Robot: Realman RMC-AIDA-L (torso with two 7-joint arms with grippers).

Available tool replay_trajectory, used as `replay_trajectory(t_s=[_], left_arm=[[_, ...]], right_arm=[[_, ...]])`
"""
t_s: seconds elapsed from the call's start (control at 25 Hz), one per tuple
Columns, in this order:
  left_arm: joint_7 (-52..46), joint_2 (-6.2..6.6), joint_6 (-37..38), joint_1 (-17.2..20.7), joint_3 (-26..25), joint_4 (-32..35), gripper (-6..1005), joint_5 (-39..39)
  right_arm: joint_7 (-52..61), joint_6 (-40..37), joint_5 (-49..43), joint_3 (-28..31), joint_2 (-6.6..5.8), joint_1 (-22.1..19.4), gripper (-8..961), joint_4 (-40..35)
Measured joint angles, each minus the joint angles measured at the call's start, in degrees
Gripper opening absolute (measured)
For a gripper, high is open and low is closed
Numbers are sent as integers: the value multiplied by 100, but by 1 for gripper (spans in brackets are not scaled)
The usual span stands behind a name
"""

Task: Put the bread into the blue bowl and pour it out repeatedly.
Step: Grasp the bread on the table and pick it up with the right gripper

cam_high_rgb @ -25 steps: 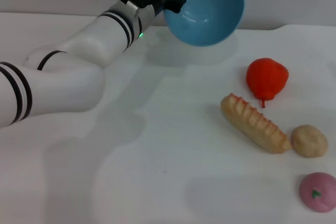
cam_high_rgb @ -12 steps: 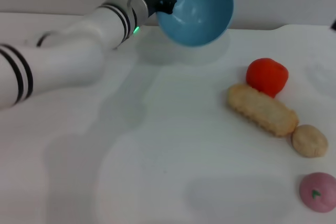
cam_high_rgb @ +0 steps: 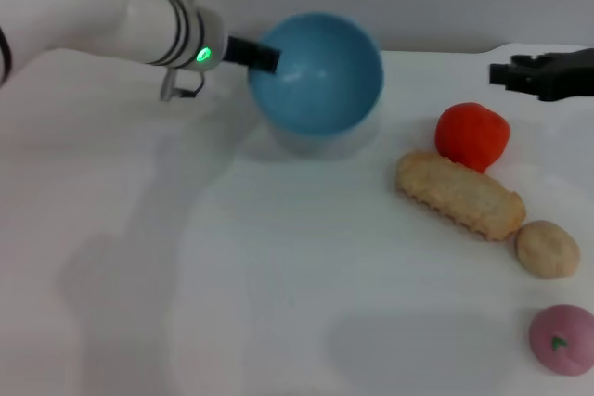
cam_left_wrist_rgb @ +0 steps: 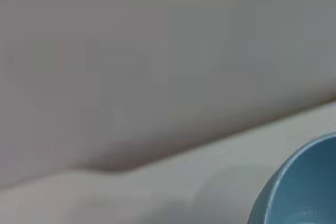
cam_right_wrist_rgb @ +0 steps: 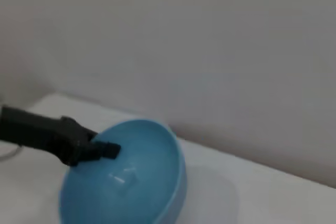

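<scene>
My left gripper [cam_high_rgb: 264, 56] is shut on the near-left rim of the blue bowl [cam_high_rgb: 325, 76]. The bowl is empty, tilted with its opening toward me, and low over the back of the table. The right wrist view shows the same bowl [cam_right_wrist_rgb: 131, 182] with the left gripper's black finger [cam_right_wrist_rgb: 79, 142] clamped over its rim. Only an edge of the bowl [cam_left_wrist_rgb: 304, 187] appears in the left wrist view. The bread [cam_high_rgb: 459, 196] lies on the table right of the bowl, apart from it. My right gripper [cam_high_rgb: 520, 74] reaches in from the right edge, above the red fruit.
A red fruit [cam_high_rgb: 472, 134] touches the bread's far side. A round beige bun [cam_high_rgb: 548, 249] sits at the bread's right end, and a pink round item [cam_high_rgb: 562, 339] lies nearer the front right. The white table [cam_high_rgb: 232, 303] spreads to the left and front.
My left arm has swung down and left, lowering the bowl from up high to just over the table. The bread rolled slightly toward the fruit. My right gripper has come into view.
</scene>
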Motion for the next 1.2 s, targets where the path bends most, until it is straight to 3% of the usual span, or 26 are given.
replay_trajectory(t_s=[0.16,0.32,0.56,0.96,1.2], left_arm=[[-15,97,983,54,-774,110,-1,467],[-223,159,1605,214,-1160,355,-1,913],[-752,240,2307,411,-1272,714,0,1433],[-755,178,2519,551,-1291,1263,-1,1454],[-687,136,2476,490,-1291,1268,0,1490]], right_arm=[[809,64,-985,-435,-3,298,405,-445],[1562,477,-1777,-642,-6,750,405,-427],[1674,488,-1986,-961,-4,1053,405,227],[1657,28,-2109,-1218,9,1281,404,1323],[1685,-308,-2113,-2058,28,1288,404,1494]])
